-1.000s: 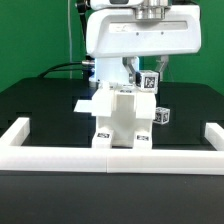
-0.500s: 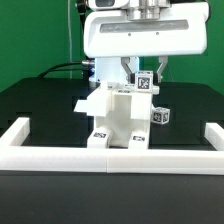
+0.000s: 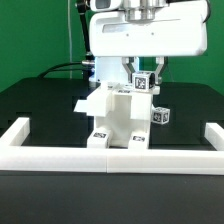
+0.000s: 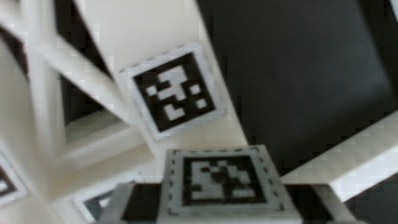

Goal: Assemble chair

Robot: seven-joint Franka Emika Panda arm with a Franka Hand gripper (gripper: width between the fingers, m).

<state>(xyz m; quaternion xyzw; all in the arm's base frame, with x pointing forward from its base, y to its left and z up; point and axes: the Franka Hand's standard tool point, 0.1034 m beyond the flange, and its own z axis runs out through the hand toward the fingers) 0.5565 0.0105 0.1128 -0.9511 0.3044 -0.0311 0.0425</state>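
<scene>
Chair (image 3: 118, 120) part-built, upright mid-way across the black table (image 3: 40, 112), front feet right against the long white barrier wall (image 3: 60, 158). Chunky matte white pieces: upright slab body notched at the top, two legs below, each with a small square tag near the foot.

Small tagged block (image 3: 144, 84) sits above the chair's top on the exterior view's right, tag facing the camera, slightly tilted. Cannot tell from that view whether it touches the chair's top edge.

Gripper (image 3: 143, 78) comes straight down onto it. Fingers (image 3: 129, 72) are nearly together, pinching the block from both sides. Wrist view agrees: block (image 4: 221, 175) tag-up, clamped between dark finger pads (image 4: 320, 195), one each side. Beyond it is a white chair slab carrying a larger tag (image 4: 175, 92), running diagonally, with dark table showing in the gaps beside it. Wrist view is slightly blurred, tag patterns plainly visible.

Second tagged block (image 3: 160, 116) is low on the exterior view's right, just beside the chair body; touching or apart, cannot tell.

Thin flat white piece (image 3: 82, 104) lies on the table behind the chair on the exterior view's left. Mostly hidden, cannot tell what it is.

Green backdrop (image 3: 30, 40) behind, dark cable (image 3: 65, 68) running in from the exterior view's left toward the arm.
</scene>
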